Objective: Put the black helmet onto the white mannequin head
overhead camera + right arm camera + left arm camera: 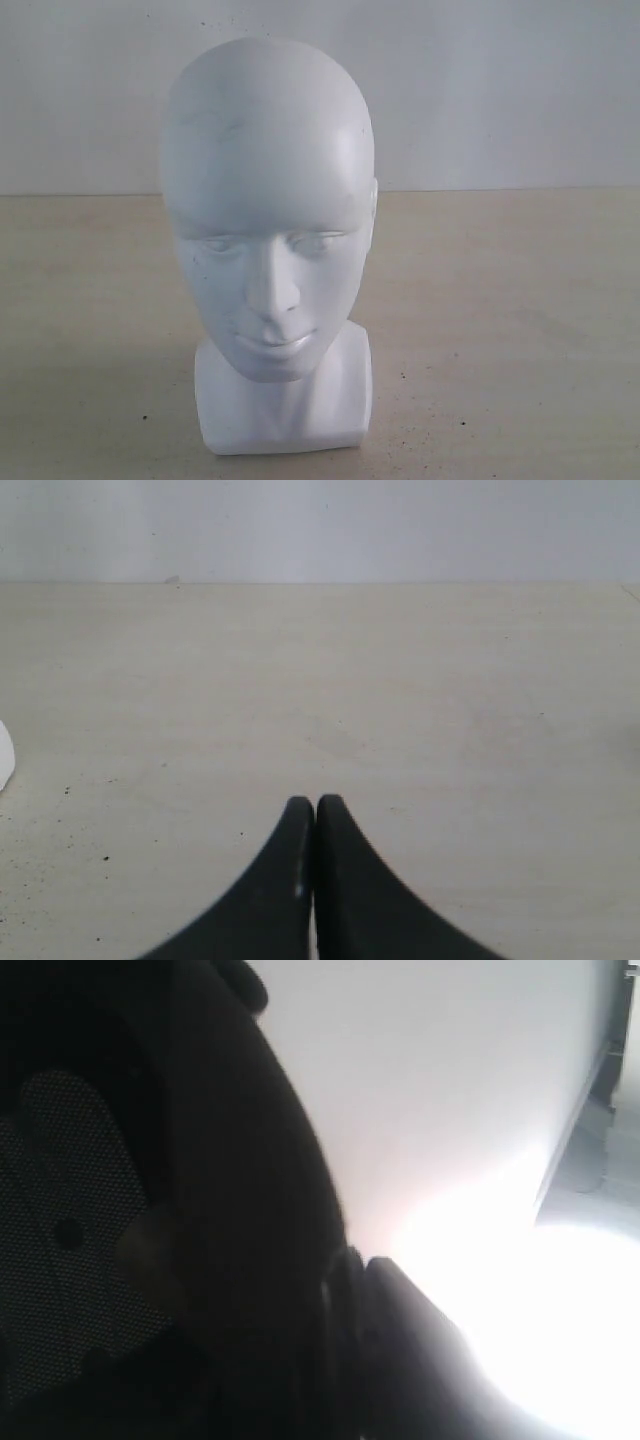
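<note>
Where the exterior view takes in the whole scene, a pale beige table [520, 330] spreads across the lower frame, with a plain white wall [500, 90] behind it.

The black helmet [230, 1260] appears only in the left wrist view, pressed close to that camera and filling much of the picture. Its dark shell curves against the white wall, and a patch of mesh lining [70, 1230] shows inside it. Strong glare washes out the rest of that view. The left gripper cannot be made out within the dark mass, so it cannot be told whether it is clamped or released.

The white mannequin head [268, 200] stands upright near the middle of the table, facing the exterior camera, its crown uncovered. It rests on its blocky neck base [300, 410], which sits flat on the table.

The right gripper [316, 810] hangs over bare table, its two black fingers pressed together at the tips, clenched on nothing. A white sliver [3, 755] shows at the edge of that view; what it belongs to cannot be told.
</note>
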Available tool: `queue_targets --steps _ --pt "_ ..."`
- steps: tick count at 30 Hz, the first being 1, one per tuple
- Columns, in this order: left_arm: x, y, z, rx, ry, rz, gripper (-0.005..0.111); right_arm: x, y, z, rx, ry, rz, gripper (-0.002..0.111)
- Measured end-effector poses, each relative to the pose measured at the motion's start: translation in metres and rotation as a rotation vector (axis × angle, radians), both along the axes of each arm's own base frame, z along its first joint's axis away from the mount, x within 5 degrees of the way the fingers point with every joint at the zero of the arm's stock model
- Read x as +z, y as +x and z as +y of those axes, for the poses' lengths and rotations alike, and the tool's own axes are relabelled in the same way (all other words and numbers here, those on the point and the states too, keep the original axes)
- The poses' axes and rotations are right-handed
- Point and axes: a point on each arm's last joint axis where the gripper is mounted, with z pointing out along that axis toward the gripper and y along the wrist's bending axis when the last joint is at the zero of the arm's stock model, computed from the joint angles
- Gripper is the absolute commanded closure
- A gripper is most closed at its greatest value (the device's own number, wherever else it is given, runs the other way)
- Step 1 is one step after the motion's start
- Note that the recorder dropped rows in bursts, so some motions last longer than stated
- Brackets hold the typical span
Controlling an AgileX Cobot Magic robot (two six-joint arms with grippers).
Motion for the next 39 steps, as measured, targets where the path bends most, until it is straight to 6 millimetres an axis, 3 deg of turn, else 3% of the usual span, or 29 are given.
queue_targets --steps 8,18,27,39 --pt "0.014 -0.017 -0.013 -0.248 0.046 -0.035 0.102 0.000 0.000 0.000 0.000 0.000 0.000 0.108" --pt "0.011 -0.039 -0.023 -0.433 0.215 -0.140 0.102 0.000 0.000 0.000 0.000 0.000 0.000 0.108" --pt "0.010 -0.038 -0.023 -0.360 0.268 -0.235 0.102 0.000 0.000 0.000 0.000 0.000 0.000 0.108" --pt "0.012 -0.031 -0.028 -0.184 0.371 -0.175 0.102 0.000 0.000 0.000 0.000 0.000 0.000 0.108"
